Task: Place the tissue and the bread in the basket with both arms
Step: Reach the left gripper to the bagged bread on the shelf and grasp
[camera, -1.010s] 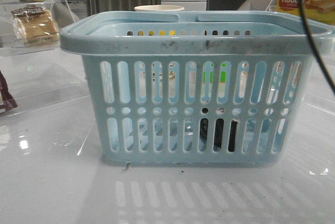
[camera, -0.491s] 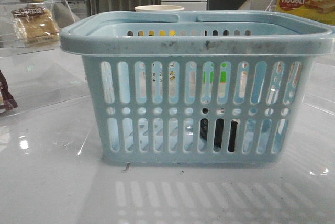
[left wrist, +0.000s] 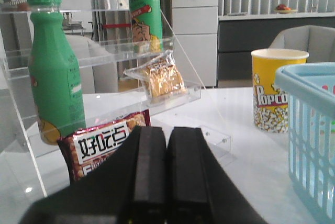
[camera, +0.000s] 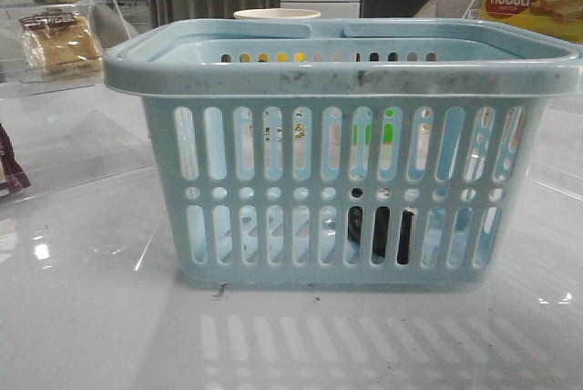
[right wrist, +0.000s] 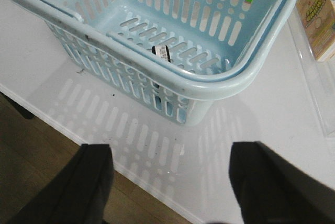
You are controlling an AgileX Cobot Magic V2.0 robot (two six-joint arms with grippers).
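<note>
Tissue [camera: 381,233] in basket [camera: 342,71]; bread [left wrist: 163,79] on shelf, untouched; L gripper [left wrist: 166,174] closed, empty, needed opening before approach; R gripper [right wrist: 170,182] spread wide, empty.

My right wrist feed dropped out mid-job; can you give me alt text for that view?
The open right hand hangs above the table edge, empty, near the basket. Inside the basket lies only the dark tissue by the near wall; no bread is in it. A yellowish carton stands beside the basket.
</note>
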